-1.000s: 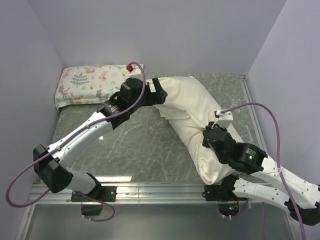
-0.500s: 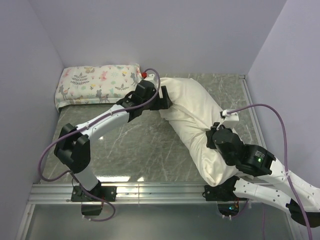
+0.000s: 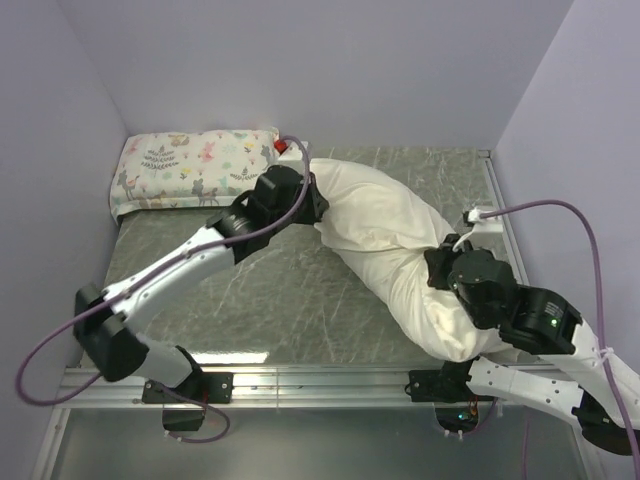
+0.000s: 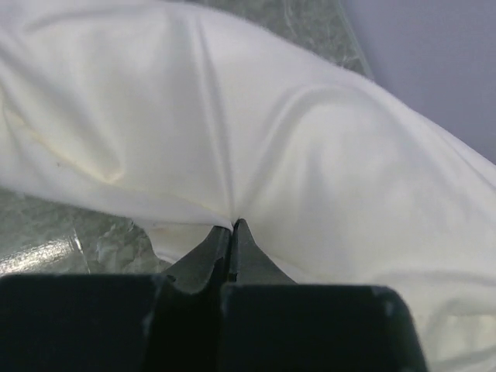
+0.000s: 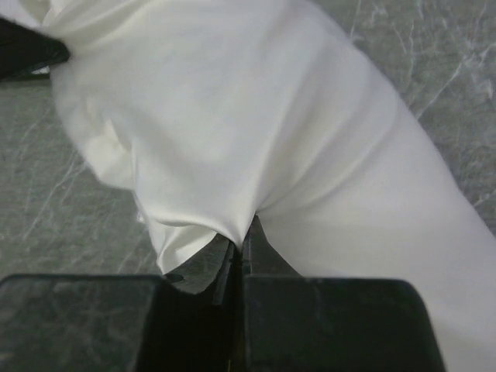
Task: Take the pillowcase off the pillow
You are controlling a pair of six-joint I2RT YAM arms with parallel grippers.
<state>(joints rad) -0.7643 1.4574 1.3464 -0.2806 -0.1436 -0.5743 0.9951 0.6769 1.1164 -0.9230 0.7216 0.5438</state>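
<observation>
Tucked into the back left corner, against both walls: a small printed pillow point(image 3: 190, 170), with a red fitting point(image 3: 281, 147) just off its right end. Close beside that end, the left arm's wrist.

Stretched slantwise over the tabletop point(image 3: 270, 290) from back centre to near right: the cream pillowcase point(image 3: 385, 225), plump with the pillow inside, pillow cloth impossible to tell from cover. Pinched at the far end by the left hand point(image 4: 231, 226), clenched on a fold with creases fanning from the tips. Gripped toward the near end by the right hand point(image 5: 242, 242), likewise clamped tight on a gathered ridge of the cover. Partly hidden at the near right end under the right arm.

Against half a second back: near end dragged rightward and raised a little. Right arm pulled back the same way, its white cable plug point(image 3: 480, 215) now by the right edge. Left arm lowered, elbow swung to the near left.

Grey-green marbled tabletop, glossy, with an aluminium rail point(image 3: 300, 380) along the near edge; pale lilac walls point(image 3: 350, 60) on three sides.
</observation>
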